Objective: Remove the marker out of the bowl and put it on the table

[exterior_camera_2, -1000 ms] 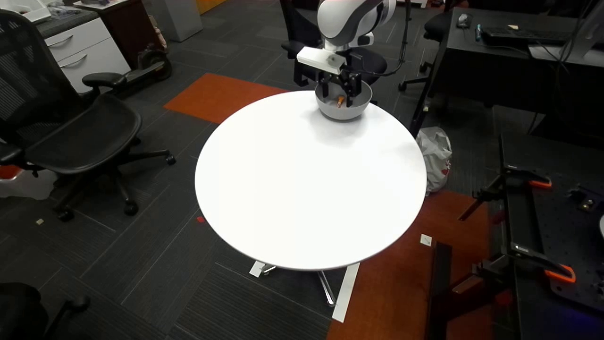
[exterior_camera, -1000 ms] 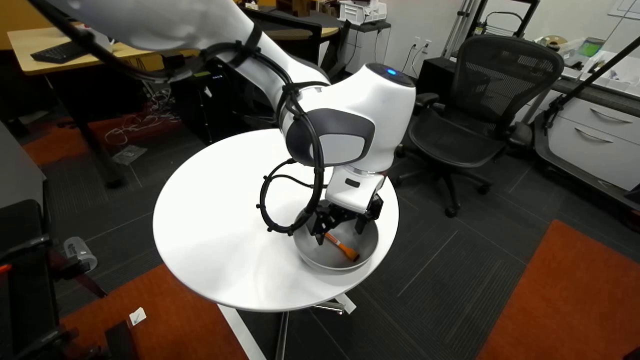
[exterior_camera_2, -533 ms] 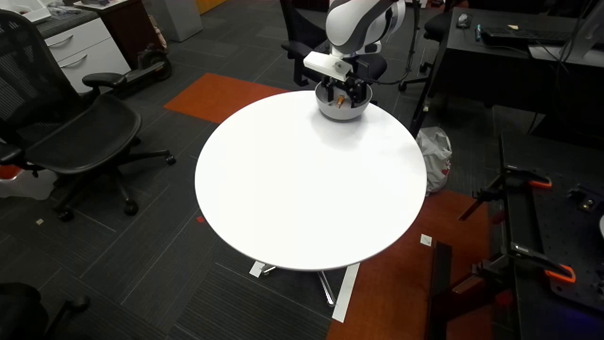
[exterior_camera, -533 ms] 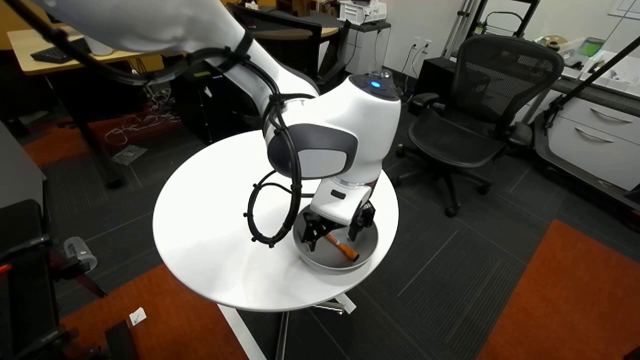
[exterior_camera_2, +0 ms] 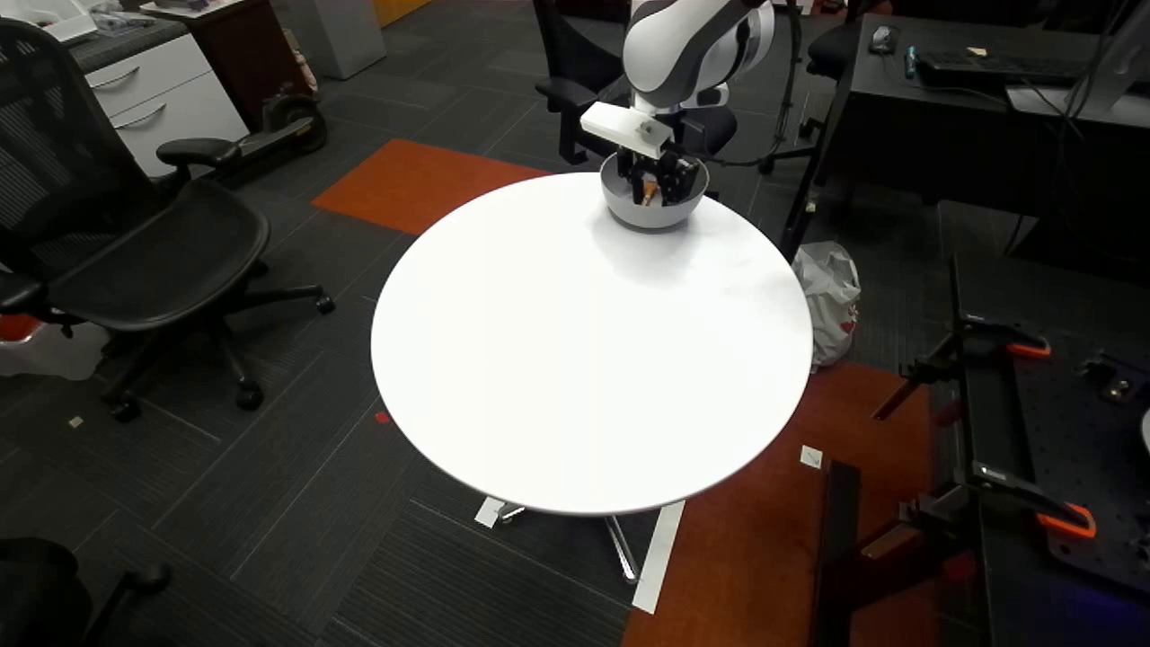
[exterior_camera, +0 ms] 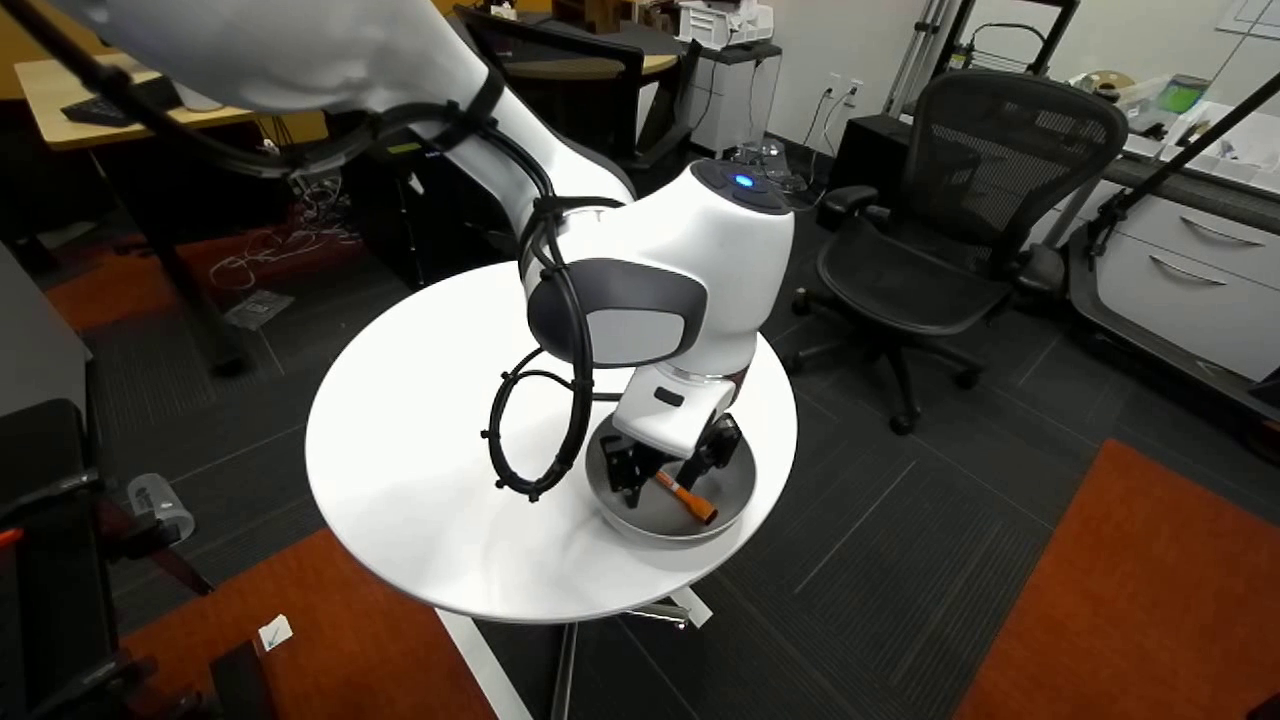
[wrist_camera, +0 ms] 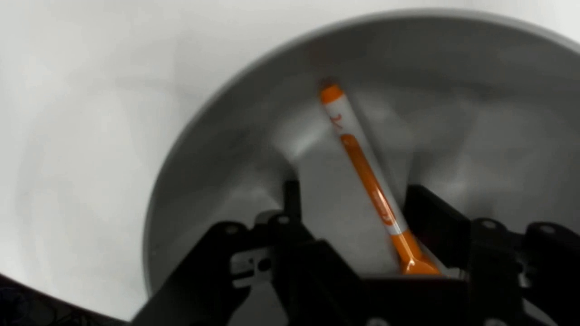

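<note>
You have the black two-fingered robot gripper (wrist_camera: 355,199) down inside the round, shallow, light-grey bowl (wrist_camera: 195,194), its fingers (wrist_camera: 292,201) spread apart. The thin orange-and-white pen-shaped marker (wrist_camera: 371,181) lies slantwise inside the bowl, passing through the gap between those fingers. In the wrist view one finger stands just beside the marker, and you cannot tell whether the two touch; the opposite finger stands clear of it. The marker's narrow end points toward the bowl's wall, while its wide orange end is partly hidden by the gripper's dark body. In both exterior views the bowl stands near the edge of the large, round, white-topped table (exterior_camera_2: 584,359). Your white, grey-banded robot arm (exterior_camera: 680,230) hangs over the bowl, and in an exterior view a black mesh office chair (exterior_camera: 1010,170) stands well apart from the bowl.
</note>
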Available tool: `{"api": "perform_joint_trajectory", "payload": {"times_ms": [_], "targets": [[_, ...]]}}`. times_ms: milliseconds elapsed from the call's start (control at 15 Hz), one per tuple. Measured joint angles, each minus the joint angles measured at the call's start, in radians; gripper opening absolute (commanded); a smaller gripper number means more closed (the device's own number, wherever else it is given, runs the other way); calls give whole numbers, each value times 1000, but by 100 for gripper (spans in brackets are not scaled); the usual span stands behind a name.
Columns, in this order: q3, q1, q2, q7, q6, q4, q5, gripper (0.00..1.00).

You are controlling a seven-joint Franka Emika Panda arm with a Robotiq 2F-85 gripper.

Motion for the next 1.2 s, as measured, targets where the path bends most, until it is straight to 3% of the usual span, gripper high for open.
{"api": "perform_joint_trajectory", "payload": {"times_ms": [267,800,1200], "targets": [[0,-2,-6,0,0,1,0,1],[-13,-2,-35,0,2,-16,0,3],[-27,20,-205,0,43,-157,-2,3]]}}
